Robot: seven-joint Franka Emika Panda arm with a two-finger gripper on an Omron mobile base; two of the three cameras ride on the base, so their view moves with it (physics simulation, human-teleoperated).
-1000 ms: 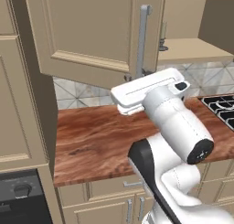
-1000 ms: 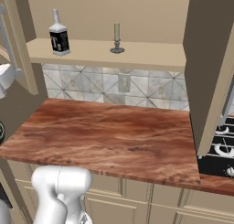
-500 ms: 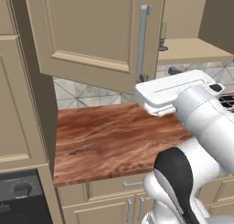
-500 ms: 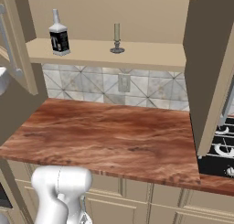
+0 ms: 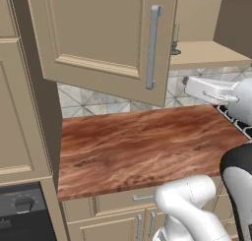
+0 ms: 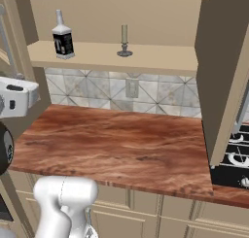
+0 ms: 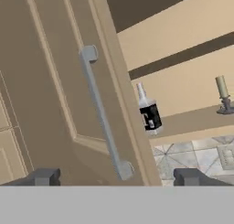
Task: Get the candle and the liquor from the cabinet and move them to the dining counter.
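up on the cabinet shelf, the liquor stands left and the candle right, well apart. the gripper hangs open and empty, facing the door's silver handle, liquor just beyond the door edge.

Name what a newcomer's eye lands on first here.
The open cabinet: on its tan shelf stand the black liquor at the left and the thin candle further right, apart from each other. Next, the swung-out door with its long silver handle, right ahead of the open gripper, and the reddish wood countertop below.
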